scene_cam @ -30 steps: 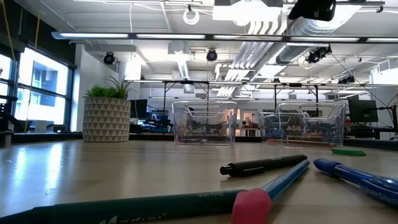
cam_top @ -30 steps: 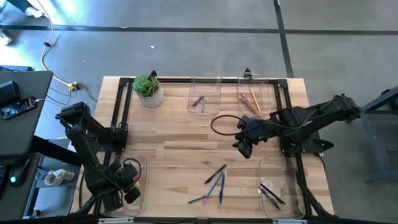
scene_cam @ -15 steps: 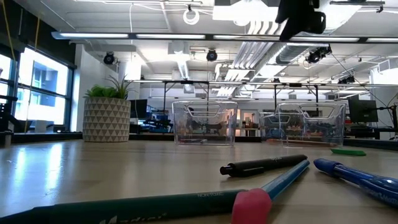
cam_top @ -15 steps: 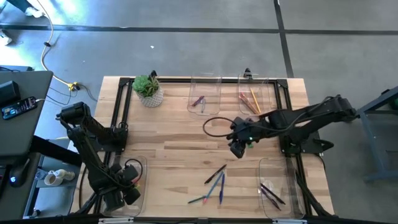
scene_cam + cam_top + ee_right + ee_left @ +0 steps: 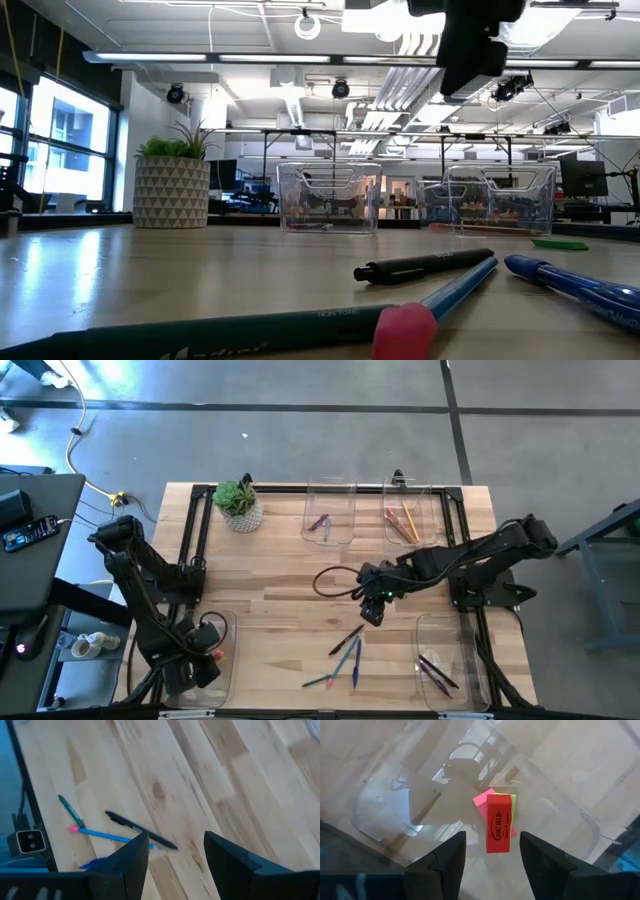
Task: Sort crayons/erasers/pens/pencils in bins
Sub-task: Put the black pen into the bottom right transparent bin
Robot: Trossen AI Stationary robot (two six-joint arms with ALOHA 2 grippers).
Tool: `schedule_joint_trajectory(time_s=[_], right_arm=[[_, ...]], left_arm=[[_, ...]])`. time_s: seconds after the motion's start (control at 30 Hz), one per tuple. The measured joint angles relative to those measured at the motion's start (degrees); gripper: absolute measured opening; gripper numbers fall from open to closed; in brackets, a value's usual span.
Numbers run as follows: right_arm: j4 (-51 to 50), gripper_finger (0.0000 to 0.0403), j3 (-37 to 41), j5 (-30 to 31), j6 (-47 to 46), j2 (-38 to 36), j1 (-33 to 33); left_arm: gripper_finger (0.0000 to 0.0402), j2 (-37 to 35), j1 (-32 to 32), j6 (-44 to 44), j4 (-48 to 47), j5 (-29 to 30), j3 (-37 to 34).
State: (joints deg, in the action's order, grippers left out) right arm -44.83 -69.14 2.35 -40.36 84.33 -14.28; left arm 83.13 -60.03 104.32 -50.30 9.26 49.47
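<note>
grey floor (image 5: 300,440), bright window (image 5: 60,140), ceiling ducts (image 5: 430,55).

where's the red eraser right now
The red eraser lies in the clear bin at the table's near-left corner, on pink and yellow-green erasers, just below the open left pincer.

In the low view the nearest dark pen (image 5: 190,335) runs off the left and bottom edges, the pink eraser (image 5: 403,333) before it is cut by the bottom edge, and the blue pen (image 5: 575,283) leaves at the right; the arm overhead is a dark block cut by the top edge. From above, the sticks in the far bins (image 5: 329,512) are too small to sort into kinds, and the left tool (image 5: 205,653) hides part of its bin. In the left wrist view the red eraser (image 5: 498,824) covers most of the pink and yellow-green ones beneath.
</note>
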Motion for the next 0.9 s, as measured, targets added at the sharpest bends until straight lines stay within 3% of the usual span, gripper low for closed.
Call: schedule_joint_trajectory(time_s=[0.4,0.7,0.9], right_arm=[[9.72,0.0183,-0.49,-0.46,10.48,1.71,-1.23],[8.47,0.0183,-6.02,3.10,18.76,1.86,-2.33],[3.43,0.0183,-9.86,3.65,24.75,4.64,-2.73]], left_arm=[[0.0177,-11.87,0.00,-4.40,-0.47,4.01,0.09],[0.0177,-21.42,0.43,-10.44,-0.21,20.10,1.73],[0.0177,-26.47,4.85,-16.94,-0.08,31.26,1.73]])
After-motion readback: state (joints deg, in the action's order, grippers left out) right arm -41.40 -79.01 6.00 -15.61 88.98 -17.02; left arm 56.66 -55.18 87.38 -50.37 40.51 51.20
